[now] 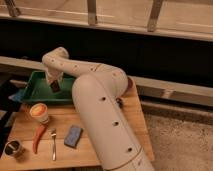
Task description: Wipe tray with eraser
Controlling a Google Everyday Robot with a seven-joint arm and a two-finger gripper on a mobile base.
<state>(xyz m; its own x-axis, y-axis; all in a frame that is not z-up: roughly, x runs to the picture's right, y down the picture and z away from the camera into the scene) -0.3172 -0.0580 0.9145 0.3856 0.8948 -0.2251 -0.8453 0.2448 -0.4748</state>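
Note:
The dark-green tray (35,91) sits at the back left of the wooden table. My gripper (54,83) reaches down over the tray's right half from the white arm. A small dark block, the eraser (55,86), sits at the gripper's tip, over the tray floor. Whether it touches the floor cannot be told.
A blue flat piece (18,95) lies at the tray's left edge. An orange-topped cup (39,112), a red-orange pepper (38,138), a fork (53,144), a blue-grey pad (73,135) and a small metal cup (13,148) lie on the table (135,115). My arm covers the table's right side.

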